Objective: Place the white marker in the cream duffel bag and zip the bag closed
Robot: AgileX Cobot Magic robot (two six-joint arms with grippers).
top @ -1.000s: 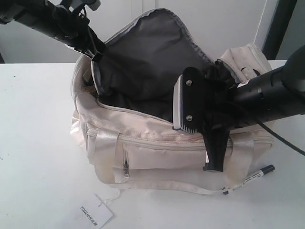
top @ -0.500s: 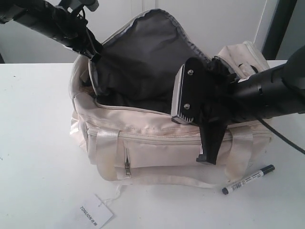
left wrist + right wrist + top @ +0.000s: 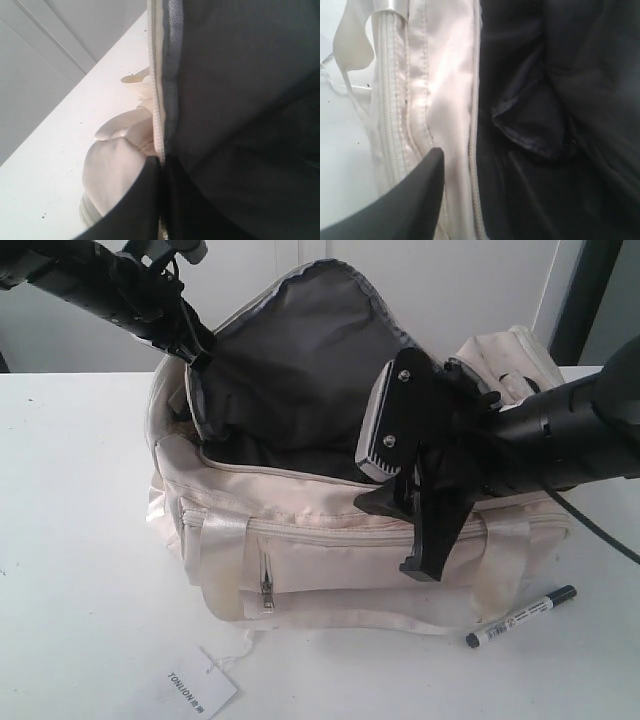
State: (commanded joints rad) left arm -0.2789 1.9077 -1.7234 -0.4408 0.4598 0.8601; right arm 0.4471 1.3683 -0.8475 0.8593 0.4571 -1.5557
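My left hand [image 3: 203, 355] pinches the satiny cream duffel bag [image 3: 330, 552] at its zipper rim; my right hand [image 3: 392, 538] gapes wide; the slim white marker [image 3: 520, 617] lies on the table [image 3: 80, 540].

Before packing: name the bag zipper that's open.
On the cream duffel bag, the curved top zipper, gaping over dark lining; the front pocket zipper lies shut.

The marker [image 3: 520, 616] lies flat outside, just beside the bag [image 3: 330, 560]; cream bag sits unzipped, grey-lined flap standing up.
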